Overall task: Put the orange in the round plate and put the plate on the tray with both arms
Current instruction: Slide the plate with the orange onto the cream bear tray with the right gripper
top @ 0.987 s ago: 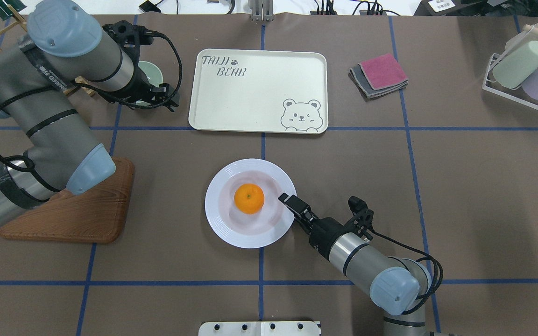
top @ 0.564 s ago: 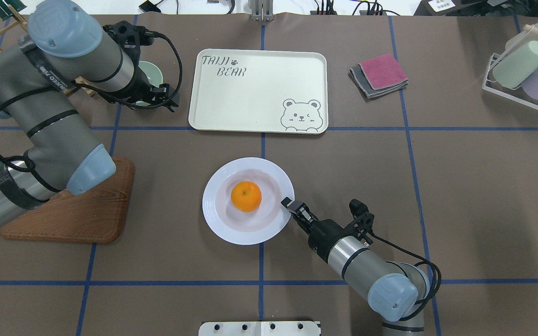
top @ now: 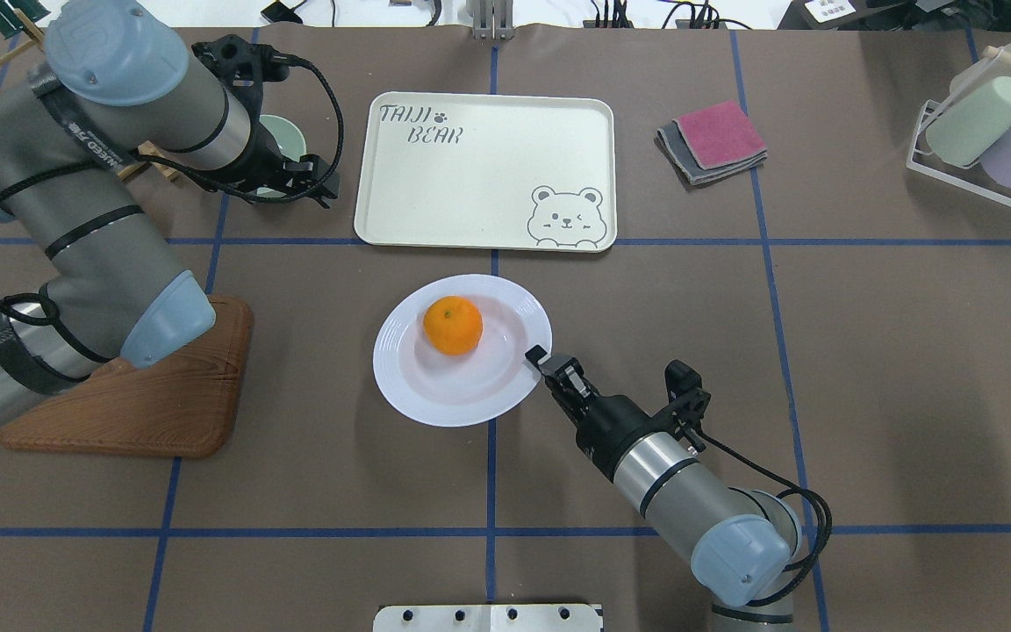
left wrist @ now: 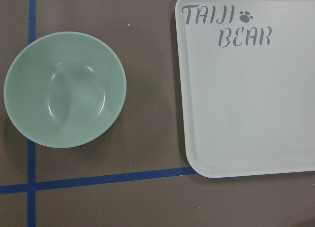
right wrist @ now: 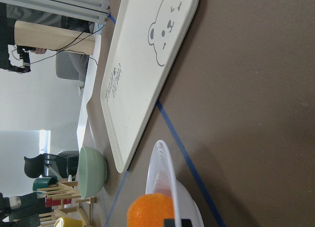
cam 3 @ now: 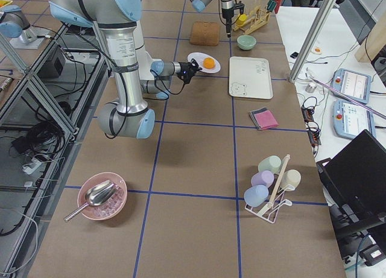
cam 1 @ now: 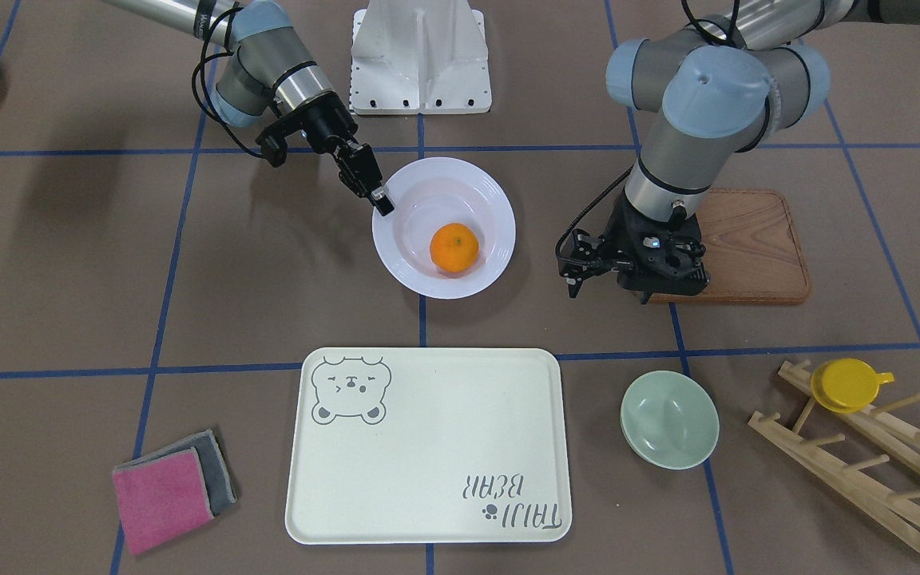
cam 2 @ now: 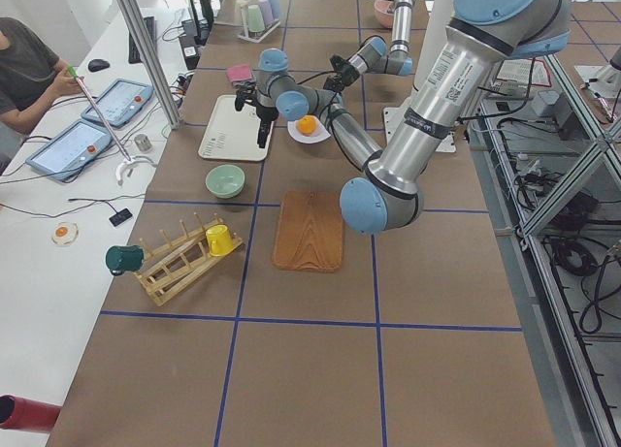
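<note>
The round plate [top: 435, 399] is pinched at its right rim by the right gripper [top: 539, 358], the tray [top: 488, 175] lying just beyond.

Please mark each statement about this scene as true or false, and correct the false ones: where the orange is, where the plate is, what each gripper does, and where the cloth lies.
1. The orange lies in the round plate. True.
2. The right gripper is closed on the rim of the round plate. True.
3. The round plate rests on the tray. False: it is short of the tray, on the robot's side of it.
4. The left gripper holds the green bowl. False: the bowl sits on the table beside the tray, and the gripper hangs above, apart from it.
5. The pink cloth lies outside the tray. True.
</note>
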### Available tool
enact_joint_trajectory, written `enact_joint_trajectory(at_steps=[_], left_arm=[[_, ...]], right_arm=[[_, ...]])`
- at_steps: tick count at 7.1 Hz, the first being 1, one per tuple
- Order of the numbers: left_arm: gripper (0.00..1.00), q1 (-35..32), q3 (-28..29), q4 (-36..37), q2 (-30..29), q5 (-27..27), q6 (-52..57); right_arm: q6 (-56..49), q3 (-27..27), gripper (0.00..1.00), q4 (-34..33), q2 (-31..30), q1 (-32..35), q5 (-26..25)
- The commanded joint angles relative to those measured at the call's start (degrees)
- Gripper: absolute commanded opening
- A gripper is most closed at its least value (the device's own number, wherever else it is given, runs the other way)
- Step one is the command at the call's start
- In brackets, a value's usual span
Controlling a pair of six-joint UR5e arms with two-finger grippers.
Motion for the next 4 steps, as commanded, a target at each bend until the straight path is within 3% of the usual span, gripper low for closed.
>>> enact_joint_trajectory(at_steps=[1, 3, 4], left_arm=[[1.00, -0.9, -1.8, 0.0, 1.2, -1.2, 0.6], [1.00, -2.1, -5.8, 0.6, 4.0, -3.0, 0.6], [1.00, -2.2, -7.9, 0.6, 6.0, -3.1, 0.6]], right_arm=[[5.9, -5.1, 0.00, -0.4, 3.7, 7.7, -0.9], [11.7, -22.7, 0.00, -0.6, 16.0, 14.4, 0.9], [12.6, -27.0, 0.00, -1.6, 17.9, 16.0, 1.1]])
